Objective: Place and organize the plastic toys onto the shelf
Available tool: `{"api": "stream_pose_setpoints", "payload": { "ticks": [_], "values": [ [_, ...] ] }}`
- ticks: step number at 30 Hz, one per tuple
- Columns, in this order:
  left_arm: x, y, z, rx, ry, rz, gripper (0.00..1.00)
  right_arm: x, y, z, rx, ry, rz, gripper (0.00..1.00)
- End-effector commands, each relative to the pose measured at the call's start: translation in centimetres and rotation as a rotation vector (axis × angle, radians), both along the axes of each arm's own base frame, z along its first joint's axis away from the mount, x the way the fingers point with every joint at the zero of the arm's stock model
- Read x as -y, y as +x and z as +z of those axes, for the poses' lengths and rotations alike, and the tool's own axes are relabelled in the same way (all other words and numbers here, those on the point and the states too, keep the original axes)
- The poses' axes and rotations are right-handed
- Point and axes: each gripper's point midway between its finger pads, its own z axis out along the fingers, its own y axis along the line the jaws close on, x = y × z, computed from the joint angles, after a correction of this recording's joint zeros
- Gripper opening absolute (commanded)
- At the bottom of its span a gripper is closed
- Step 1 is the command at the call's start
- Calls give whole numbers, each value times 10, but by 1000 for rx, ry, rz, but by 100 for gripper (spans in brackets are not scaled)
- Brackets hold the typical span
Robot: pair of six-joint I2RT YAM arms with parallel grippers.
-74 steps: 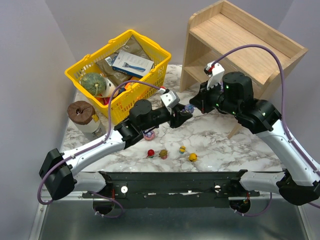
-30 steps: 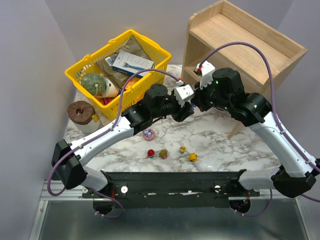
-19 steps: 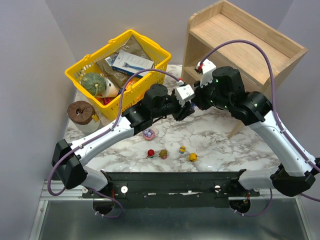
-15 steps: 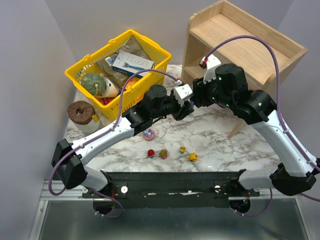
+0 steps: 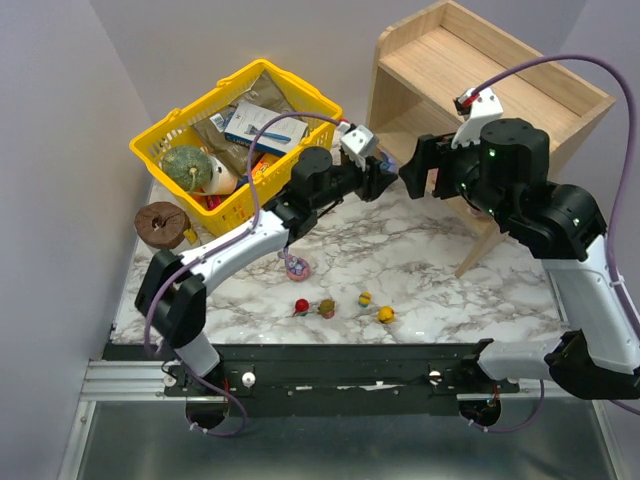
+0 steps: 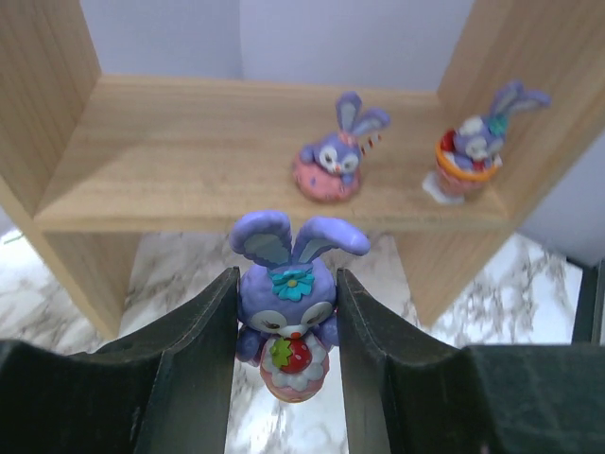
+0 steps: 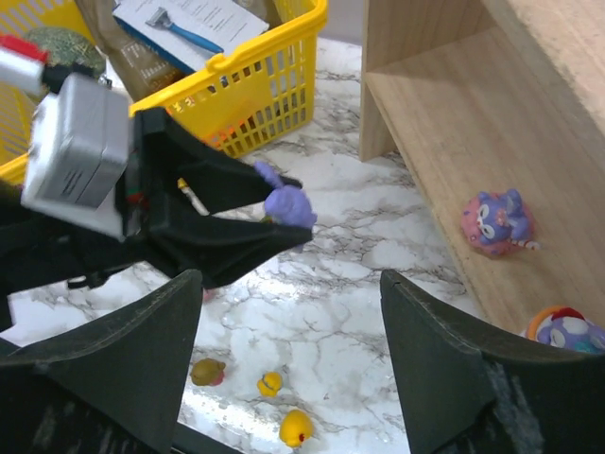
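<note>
The left tool (image 6: 288, 284) pinches a purple long-eared toy (image 6: 288, 326) upright by its sides, just before the lower tier of the shelf (image 6: 161, 142), likely to stand it beside the two toys (image 6: 331, 161) there. The right tool (image 7: 291, 282) gapes wide, empty; small round toys (image 5: 326, 308) lie on the bench (image 5: 440, 270).

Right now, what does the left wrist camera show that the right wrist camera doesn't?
Only the left wrist: the face, blue flower and strawberry of the held bunny, clamped in the left gripper. Only the right wrist: the yellow basket, the small round toys on the marble table. Both: that bunny, the shelf, and on its lower tier the pink-based bunny and the orange-cup bunny.
</note>
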Motion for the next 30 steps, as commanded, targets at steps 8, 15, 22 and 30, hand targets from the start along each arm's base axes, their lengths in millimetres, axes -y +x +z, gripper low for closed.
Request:
{"api": "stream_pose_setpoints", "payload": {
  "ticks": [8, 15, 22, 30],
  "values": [
    [70, 65, 11, 62, -126, -57, 0, 44, -40, 32, 129, 84, -32, 100],
    [92, 92, -4, 105, -72, -29, 0, 59, -51, 22, 102, 59, -58, 100],
    [99, 108, -20, 123, -27, -11, 0, 63, -54, 14, 82, 62, -74, 100],
    [109, 121, -40, 111, 11, -2, 2, 64, -56, 5, 50, 46, -76, 100]
  ]
}}
